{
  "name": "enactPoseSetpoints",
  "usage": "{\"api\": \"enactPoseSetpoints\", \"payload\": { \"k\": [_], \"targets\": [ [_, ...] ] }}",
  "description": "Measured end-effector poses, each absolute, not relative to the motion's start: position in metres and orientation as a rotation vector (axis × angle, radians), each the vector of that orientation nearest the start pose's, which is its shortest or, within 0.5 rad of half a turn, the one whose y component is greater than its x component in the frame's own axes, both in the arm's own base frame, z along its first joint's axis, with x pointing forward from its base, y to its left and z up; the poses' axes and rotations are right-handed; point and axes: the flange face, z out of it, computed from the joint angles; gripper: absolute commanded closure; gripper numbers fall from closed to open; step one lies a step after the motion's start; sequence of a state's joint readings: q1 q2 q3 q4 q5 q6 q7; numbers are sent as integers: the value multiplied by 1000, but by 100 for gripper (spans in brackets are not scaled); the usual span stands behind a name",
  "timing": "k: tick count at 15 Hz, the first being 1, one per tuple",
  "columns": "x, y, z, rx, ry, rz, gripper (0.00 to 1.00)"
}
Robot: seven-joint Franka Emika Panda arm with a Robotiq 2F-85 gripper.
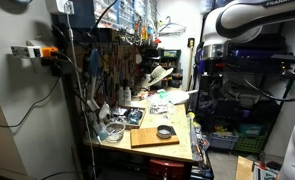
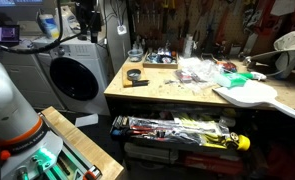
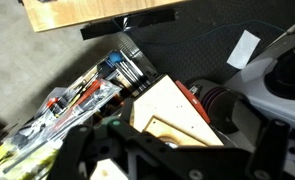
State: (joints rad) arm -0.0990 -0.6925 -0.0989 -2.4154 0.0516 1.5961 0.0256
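Tool tray (image 3: pixel 82 100) | below workbench edge (image 3: pixel 97 22) | beside wooden workbench top | claw (image 3: pixel 167 158) spread, clear above

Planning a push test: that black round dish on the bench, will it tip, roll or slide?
Black round dish looks low, wide and flat-lying: probably slides, not tips or rolls. Seems hollow, so likely light. It sits on a wooden board near the bench edge; a hard push might send it off.

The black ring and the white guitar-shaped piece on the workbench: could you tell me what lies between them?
Crumpled clear plastic wrappers lie on the bench top, in an exterior view.
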Motion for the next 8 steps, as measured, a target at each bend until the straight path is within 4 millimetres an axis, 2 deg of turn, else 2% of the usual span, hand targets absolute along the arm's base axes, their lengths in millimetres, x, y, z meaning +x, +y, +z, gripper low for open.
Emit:
{"api": "enactPoseSetpoints", "payload": {
  "k": [5,8],
  "targets": [
    [372,-51,506,-3175,193,150,0],
    [398,-49,483,-3208,52,106,0]
  ]
}}
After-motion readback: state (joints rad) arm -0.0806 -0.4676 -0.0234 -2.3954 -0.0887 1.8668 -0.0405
